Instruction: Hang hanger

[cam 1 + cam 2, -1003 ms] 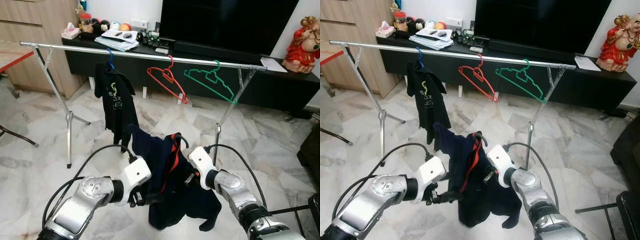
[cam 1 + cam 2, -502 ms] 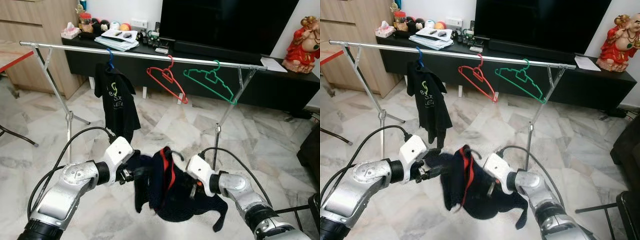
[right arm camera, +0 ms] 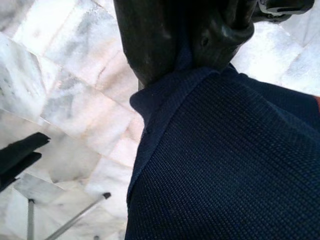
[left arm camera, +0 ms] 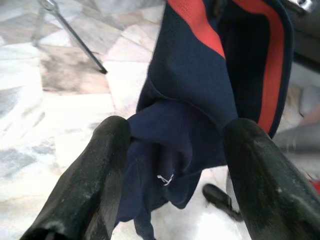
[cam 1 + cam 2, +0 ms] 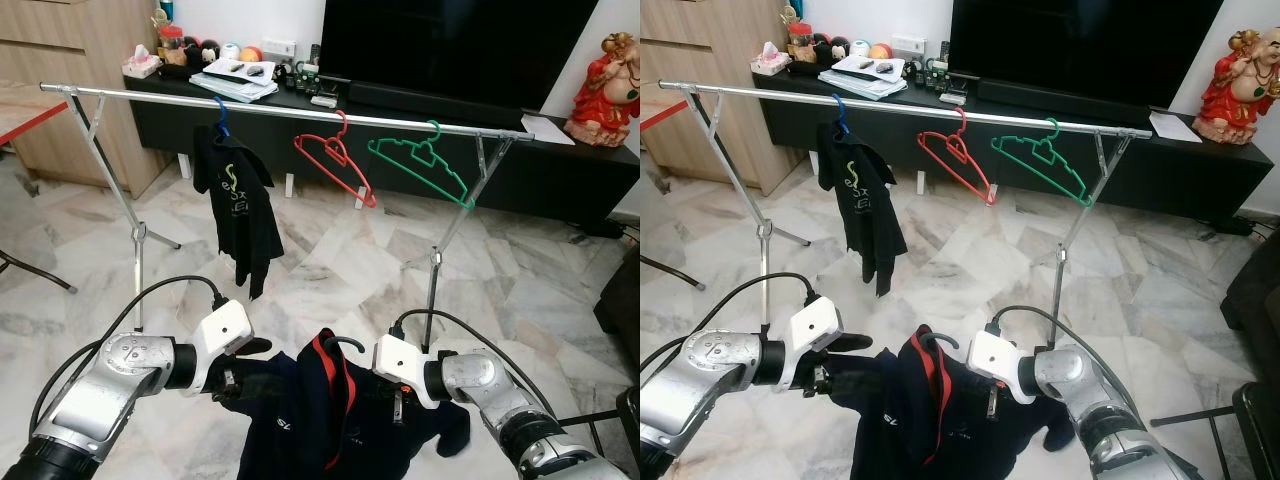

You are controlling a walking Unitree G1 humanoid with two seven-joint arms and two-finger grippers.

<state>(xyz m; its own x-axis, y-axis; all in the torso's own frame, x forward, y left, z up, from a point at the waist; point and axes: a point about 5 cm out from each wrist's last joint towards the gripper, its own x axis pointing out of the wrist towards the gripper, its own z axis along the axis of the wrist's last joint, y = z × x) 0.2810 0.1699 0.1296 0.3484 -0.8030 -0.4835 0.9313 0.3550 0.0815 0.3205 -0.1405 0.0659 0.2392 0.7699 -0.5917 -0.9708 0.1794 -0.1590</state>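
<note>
Looks like a home living room: big TV (image 5: 450,45) on a low black console (image 5: 560,160), marble tile floor (image 5: 330,250), a clothes rack (image 5: 290,105) and a red figurine (image 5: 605,75).

A garment rack (image 5: 300,108) spans the scene at 12 o'clock, before a counter (image 5: 420,150) carrying a television (image 5: 450,50). On the rail, from 10 to 2 o'clock, hang a shirt (image 5: 238,200) and two bare hangers (image 5: 335,160) (image 5: 425,165). Low at 6 o'clock, a garment on a hanger (image 5: 320,400) sits between the left tool (image 5: 228,383) at 8 and the right tool (image 5: 398,408) at 4. A figurine (image 5: 603,75) stands at 2 o'clock.
</note>
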